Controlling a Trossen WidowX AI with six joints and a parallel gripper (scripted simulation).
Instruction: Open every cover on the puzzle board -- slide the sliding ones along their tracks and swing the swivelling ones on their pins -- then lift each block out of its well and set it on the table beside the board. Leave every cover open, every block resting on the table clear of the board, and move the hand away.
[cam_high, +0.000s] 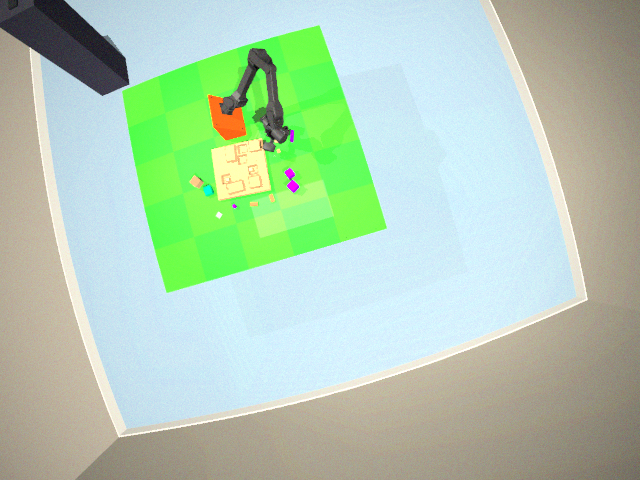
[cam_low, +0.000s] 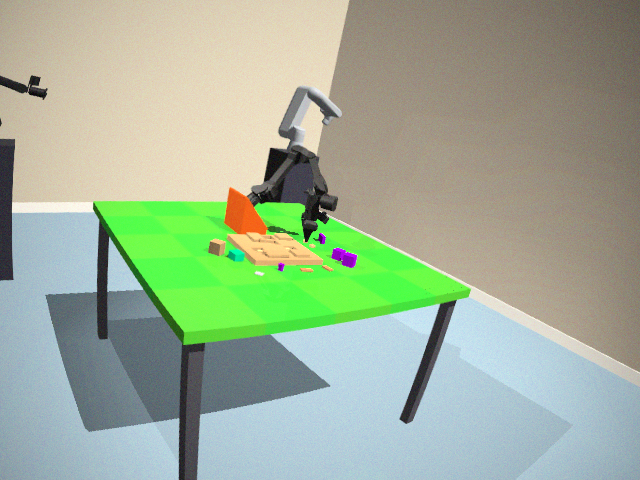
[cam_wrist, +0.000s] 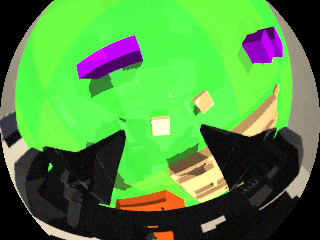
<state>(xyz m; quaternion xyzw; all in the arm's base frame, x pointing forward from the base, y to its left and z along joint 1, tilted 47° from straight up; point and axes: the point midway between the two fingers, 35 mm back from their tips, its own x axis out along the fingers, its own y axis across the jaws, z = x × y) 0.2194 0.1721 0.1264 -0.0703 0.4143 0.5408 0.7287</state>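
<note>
The green table (cam_high: 310, 155) (cam_low: 248, 304) (cam_wrist: 160, 30) carries the dark arm (cam_high: 272, 85) (cam_low: 281, 167). The exterior view alone shows a light-grey arm (cam_low: 294, 111) on a dark pedestal behind the table. The puzzle board (cam_high: 240, 193) (cam_low: 289, 261) (cam_wrist: 260, 117) lies flat on the table; the top view shows its full outline, the wrist view only a cut-off portion. The orange wedge (cam_high: 227, 124) (cam_low: 240, 214) (cam_wrist: 150, 200) stands near the board and is partly covered by the arm in the top view.

The gripper (cam_high: 269, 146) (cam_low: 306, 239) (cam_wrist: 164, 131) is spread open, beside one board corner. Two purple blocks (cam_high: 291, 180) (cam_low: 344, 257) (cam_wrist: 262, 46) and a purple bar (cam_high: 292, 135) (cam_low: 322, 238) (cam_wrist: 110, 57) rest off the board. A tan block (cam_high: 196, 181) (cam_low: 217, 247) and a teal block (cam_high: 207, 190) (cam_low: 236, 255) sit on another side, outside the wrist view.

The wrist view shows a small pale block (cam_wrist: 160, 126) between the spread fingertips, ungripped; the gripper largely obscures it elsewhere. Its contact with the table cannot be determined. Cover positions are too small to verify.
</note>
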